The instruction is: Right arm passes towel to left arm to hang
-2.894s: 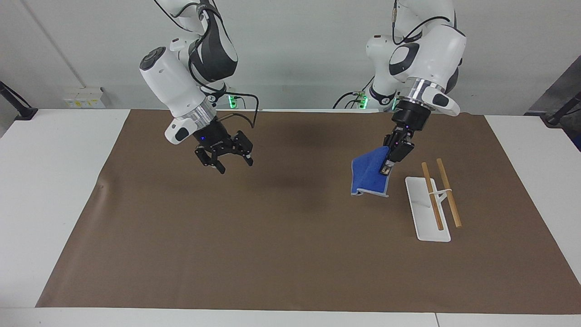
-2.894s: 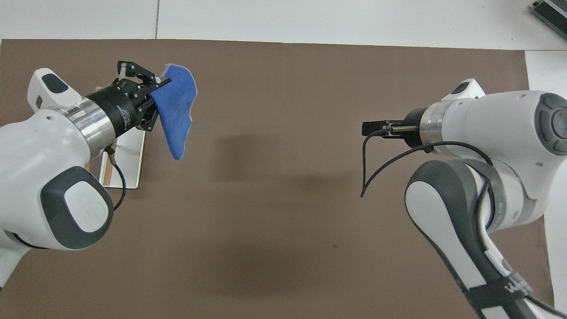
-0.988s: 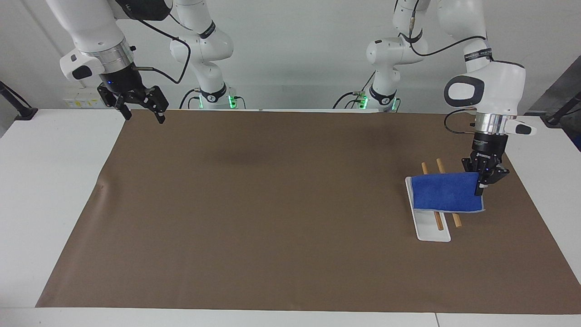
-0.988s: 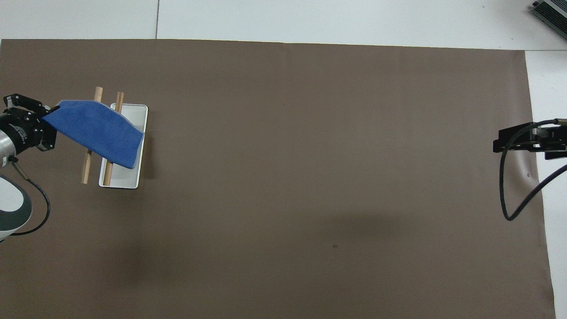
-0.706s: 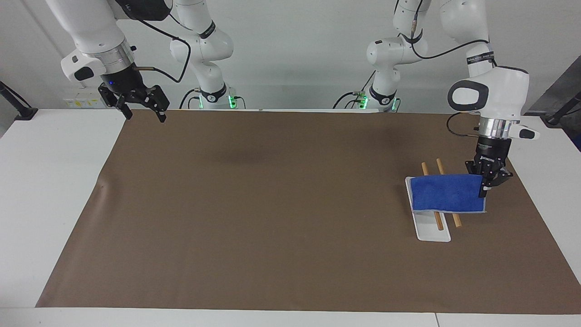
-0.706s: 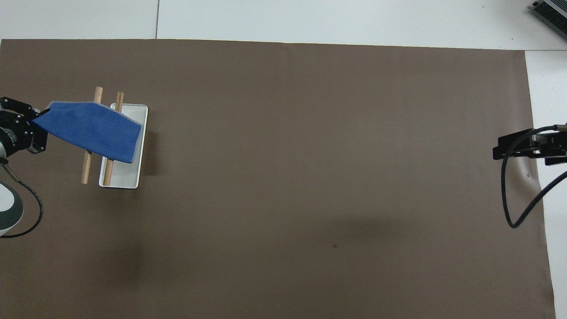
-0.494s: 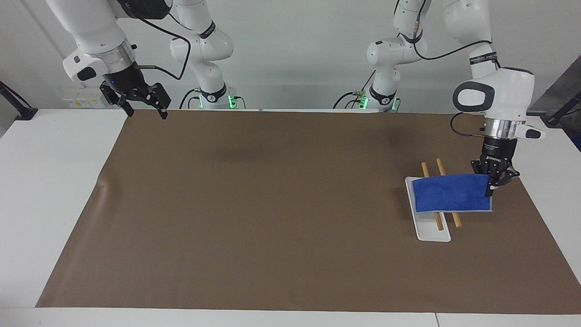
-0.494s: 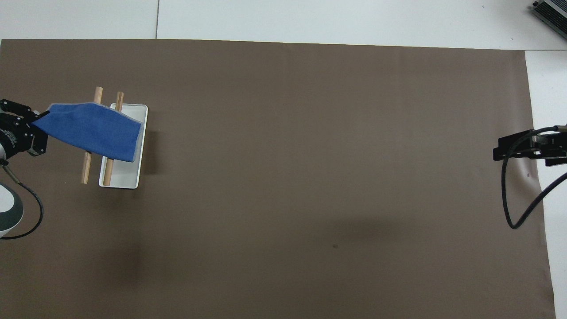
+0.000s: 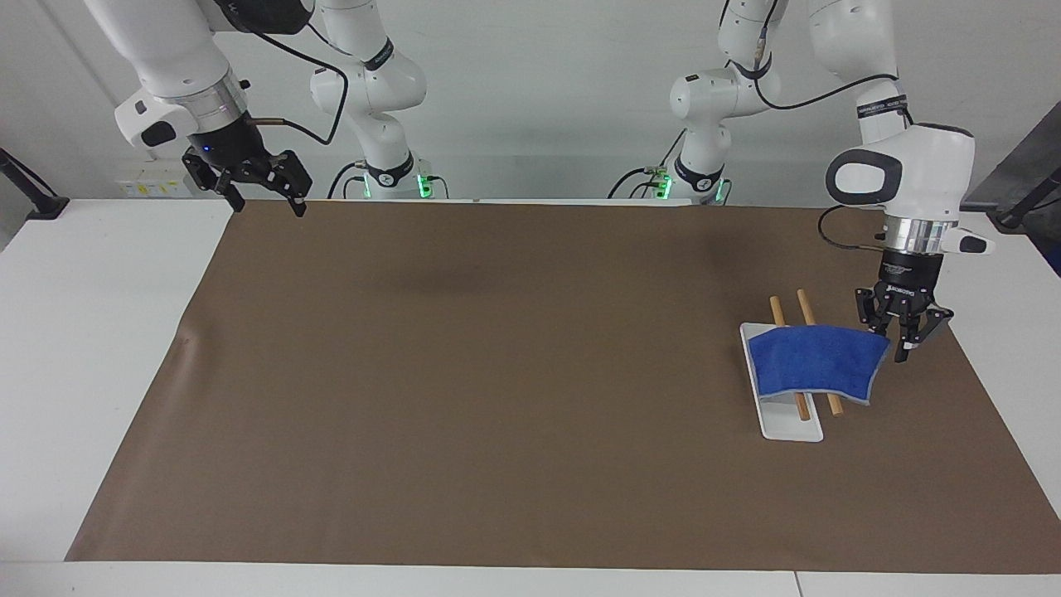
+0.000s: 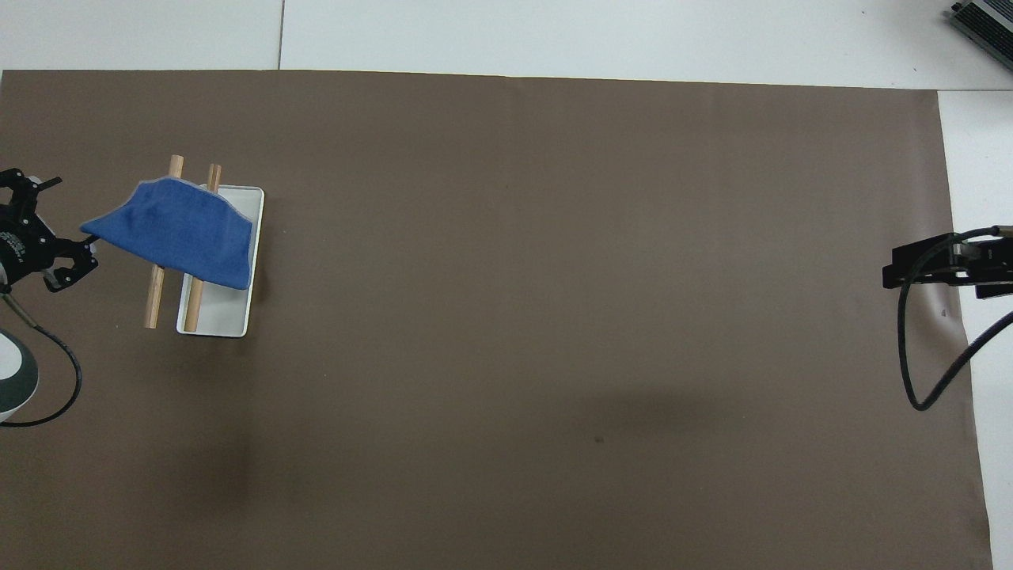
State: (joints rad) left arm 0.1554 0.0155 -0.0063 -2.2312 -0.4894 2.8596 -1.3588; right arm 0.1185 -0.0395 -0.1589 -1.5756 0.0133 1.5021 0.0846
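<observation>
STEP: hanging, at the release; we next lift clear | brown table mat (image 9: pixel 497 373), flat | white-based rack with two wooden rods (image 9: pixel 802 352) | soft blue terry towel (image 9: pixel 821 361) draped on rods | left gripper (image 9: pixel 903 332) spread, released, beside it | right gripper (image 9: pixel 249 178) spread, empty, waiting at the mat's side edge.

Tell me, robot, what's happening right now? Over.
Left gripper open beside the towel. Towel draped over the wooden rack bars. Right gripper open, waiting over the mat's side edge. Nothing in the way.
</observation>
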